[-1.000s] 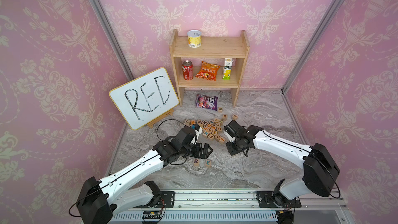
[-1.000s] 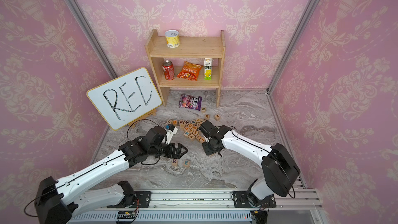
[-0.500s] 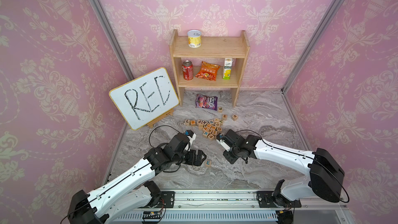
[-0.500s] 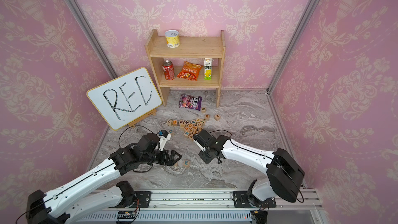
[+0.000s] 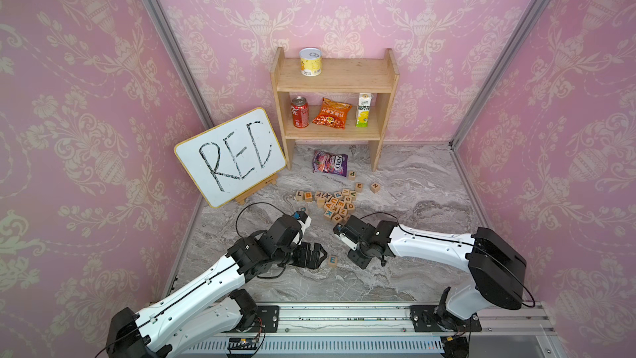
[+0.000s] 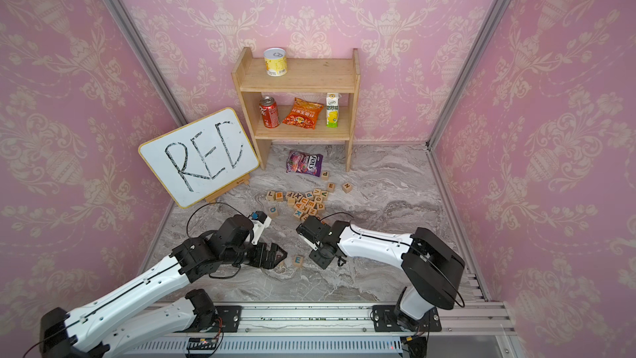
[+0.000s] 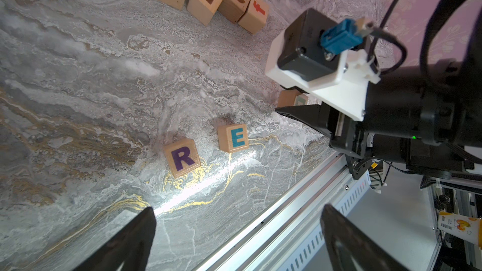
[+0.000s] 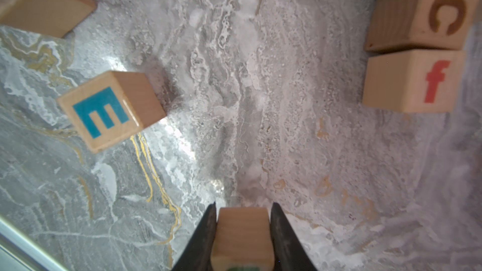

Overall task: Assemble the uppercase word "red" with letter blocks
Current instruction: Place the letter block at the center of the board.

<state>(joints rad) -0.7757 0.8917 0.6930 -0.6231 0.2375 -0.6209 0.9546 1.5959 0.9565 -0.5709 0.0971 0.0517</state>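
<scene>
Wooden cube, we think the green D, is clamped in the right gripper, near the teal E; the R lies beyond, by the front edge of the table. Left gripper gapes empty.

One wooden shelf carries one yellow can, one red can, one orange snack bag and one carton. One purple bag and one whiteboard are on the table. Apart in front are one R block, one teal E block and one green-lettered block, three in all; the heap of blocks behind is too crowded to count.
</scene>
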